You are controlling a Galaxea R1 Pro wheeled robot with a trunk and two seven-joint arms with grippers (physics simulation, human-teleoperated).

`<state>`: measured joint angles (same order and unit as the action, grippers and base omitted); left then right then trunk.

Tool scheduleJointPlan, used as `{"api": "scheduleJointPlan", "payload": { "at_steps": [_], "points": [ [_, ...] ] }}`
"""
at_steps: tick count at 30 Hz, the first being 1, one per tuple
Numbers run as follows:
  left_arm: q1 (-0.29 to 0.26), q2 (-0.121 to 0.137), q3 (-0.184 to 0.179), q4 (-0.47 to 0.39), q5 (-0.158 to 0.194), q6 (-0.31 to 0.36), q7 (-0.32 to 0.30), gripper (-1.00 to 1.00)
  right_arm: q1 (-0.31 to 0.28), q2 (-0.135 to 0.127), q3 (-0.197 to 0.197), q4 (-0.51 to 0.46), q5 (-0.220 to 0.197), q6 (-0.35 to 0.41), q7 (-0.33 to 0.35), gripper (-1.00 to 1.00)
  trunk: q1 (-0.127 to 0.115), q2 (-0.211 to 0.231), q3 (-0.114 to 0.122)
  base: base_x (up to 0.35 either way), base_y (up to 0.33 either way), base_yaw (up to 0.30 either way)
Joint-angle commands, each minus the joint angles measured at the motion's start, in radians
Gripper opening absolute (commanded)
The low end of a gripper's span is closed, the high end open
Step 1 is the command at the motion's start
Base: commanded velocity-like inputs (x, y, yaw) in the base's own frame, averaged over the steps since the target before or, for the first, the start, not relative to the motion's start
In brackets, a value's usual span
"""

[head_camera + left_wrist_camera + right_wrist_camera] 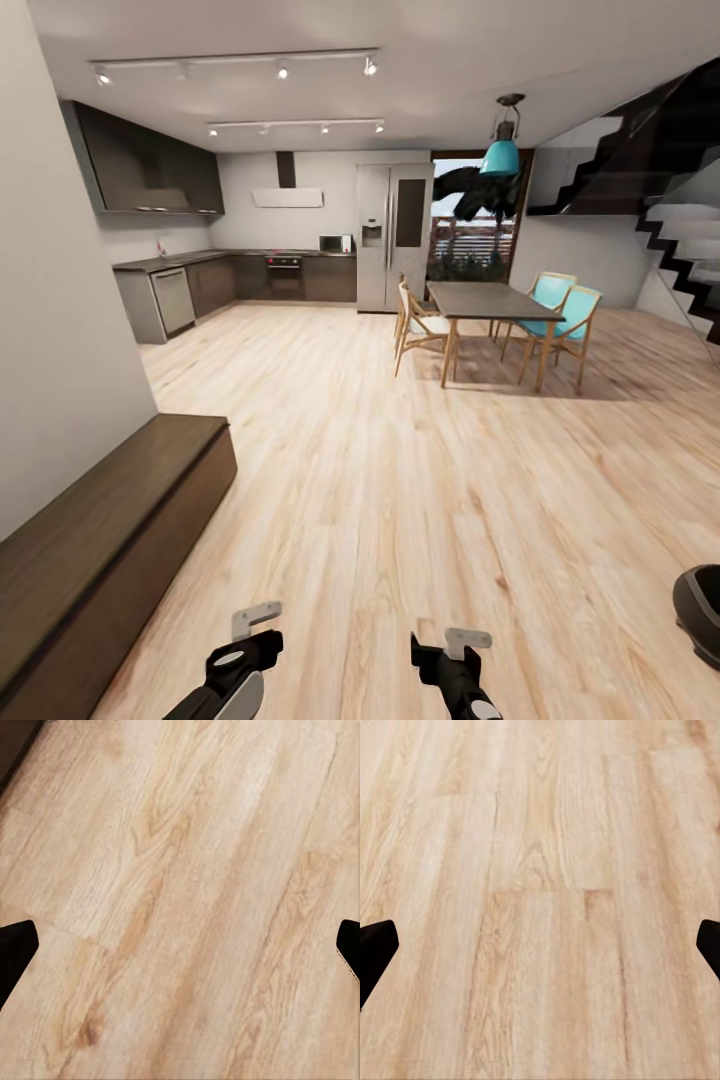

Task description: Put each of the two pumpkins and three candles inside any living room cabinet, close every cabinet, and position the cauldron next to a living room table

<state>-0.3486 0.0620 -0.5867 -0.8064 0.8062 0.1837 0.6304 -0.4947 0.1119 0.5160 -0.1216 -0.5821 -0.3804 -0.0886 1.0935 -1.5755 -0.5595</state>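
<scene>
The long, low, dark brown cabinet (110, 560) runs along the wall at my left, and its front is shut as far as I can see. The dark round cauldron (702, 612) sits on the floor at the right edge of the head view, partly cut off. My left gripper (250, 628) and right gripper (462, 648) hang low over the wooden floor, both open and empty. In the wrist views their black fingertips (15, 949) (375, 945) stand wide apart over bare planks. The pumpkins, the candles and the living room table are out of view.
Ahead lies a wide pale wooden floor (400, 470). A dining table (490, 300) with several chairs stands at the back right. Kitchen counters (200, 285) and a fridge (393, 235) line the far wall. A black staircase (670, 200) rises at the right.
</scene>
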Motion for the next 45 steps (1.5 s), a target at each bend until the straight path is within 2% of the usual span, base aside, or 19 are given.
{"api": "scheduleJointPlan", "payload": {
  "at_steps": [1,45],
  "points": [
    [-0.001,0.001,-0.005,-0.002,0.004,0.003,0.008,1.0,-0.001,0.0,0.009,0.0,-0.004,-0.003,-0.007,1.0,0.001,-0.001,-0.001,0.332,0.0,0.0],
    [-0.001,-0.002,-0.005,0.02,0.001,-0.001,0.008,1.0,-0.001,-0.001,0.009,0.0,-0.004,-0.003,-0.007,1.0,0.001,-0.001,-0.001,0.332,0.0,0.0]
  ]
}}
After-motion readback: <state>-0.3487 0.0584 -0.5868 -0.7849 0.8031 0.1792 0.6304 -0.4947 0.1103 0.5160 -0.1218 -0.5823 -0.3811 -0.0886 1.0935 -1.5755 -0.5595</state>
